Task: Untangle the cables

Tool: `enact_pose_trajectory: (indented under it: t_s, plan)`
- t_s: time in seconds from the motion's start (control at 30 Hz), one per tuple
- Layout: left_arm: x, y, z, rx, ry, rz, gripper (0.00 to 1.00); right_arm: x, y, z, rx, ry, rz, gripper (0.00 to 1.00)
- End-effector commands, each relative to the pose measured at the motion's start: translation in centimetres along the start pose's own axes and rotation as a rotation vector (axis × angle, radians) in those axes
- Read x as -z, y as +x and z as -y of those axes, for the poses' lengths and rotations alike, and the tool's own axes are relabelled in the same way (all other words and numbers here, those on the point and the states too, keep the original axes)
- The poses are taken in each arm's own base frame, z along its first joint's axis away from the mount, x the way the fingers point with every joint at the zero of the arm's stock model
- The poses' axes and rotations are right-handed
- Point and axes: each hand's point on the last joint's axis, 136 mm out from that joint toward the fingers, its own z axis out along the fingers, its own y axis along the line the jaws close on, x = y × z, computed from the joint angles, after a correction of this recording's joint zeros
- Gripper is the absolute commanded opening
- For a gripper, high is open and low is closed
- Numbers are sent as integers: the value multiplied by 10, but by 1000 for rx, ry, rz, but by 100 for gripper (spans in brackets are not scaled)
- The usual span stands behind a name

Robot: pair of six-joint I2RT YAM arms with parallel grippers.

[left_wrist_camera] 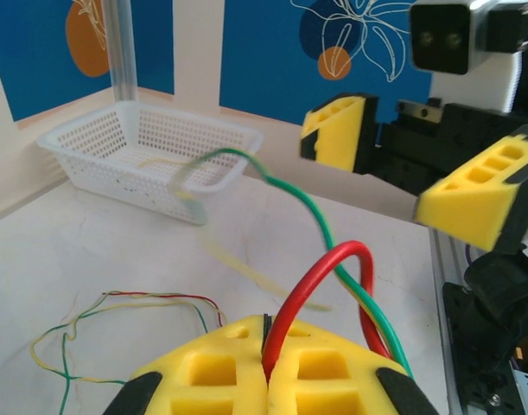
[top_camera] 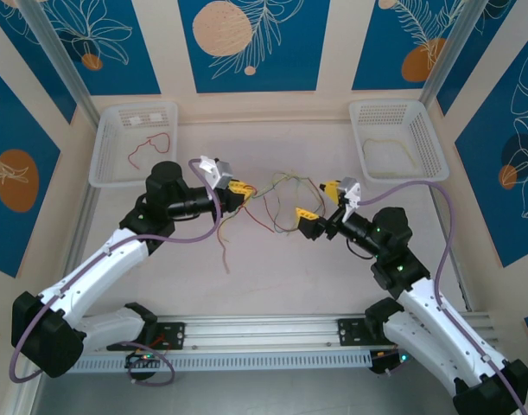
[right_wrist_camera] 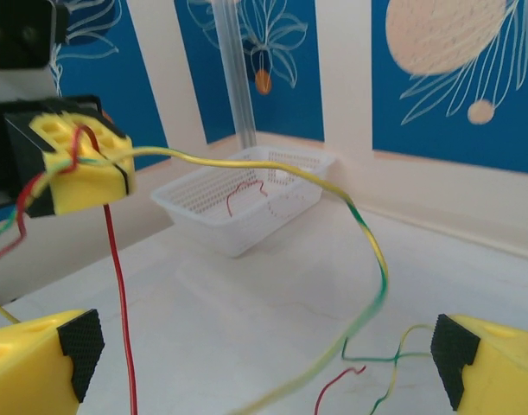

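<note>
now the left gripper (top_camera: 238, 188) pinches red and green cables (left_wrist_camera: 300, 288); the tangle runs toward three o'clock, seemingly between the spread jaws of the right gripper (top_camera: 318, 201).

Robot test cell, lab-style setup.

Left arm (top_camera: 99, 268) and right arm (top_camera: 436, 320), white with purple cabling, are bolted to an aluminium rail (top_camera: 264, 333) at the near edge of a pale table (top_camera: 272, 268). Aluminium posts (top_camera: 69, 69) and printed blue-and-cream wall panels (top_camera: 251, 43) box in the table. White plastic mesh baskets, left basket (top_camera: 134, 111) and right basket (top_camera: 397, 105), sit at the far corners.
</note>
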Motion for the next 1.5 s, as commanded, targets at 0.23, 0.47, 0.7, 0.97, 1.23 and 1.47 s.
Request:
enact_pose_trajectory:
  t_s: [0.23,0.47,0.7,0.97,1.23,1.47]
  plan:
    - [1,-12,-8,-16,-66,21,0,2,-27,-19,13,-106,53,100]
    - [0,-10,-13,-15,-94,20,0,-28,-8,-59,-107,-372,-81,71]
    - [2,-7,-10,-17,-91,21,0,-45,15,-88,-100,-513,-195,33]
    - [3,-3,-9,-11,-92,14,0,-55,30,-113,-216,-741,-299,73]
    - [3,-1,-10,-20,-100,10,0,-62,38,-129,-160,-788,-315,76]
    - [3,1,-10,-25,-99,0,0,-66,43,-129,-160,-797,-327,42]
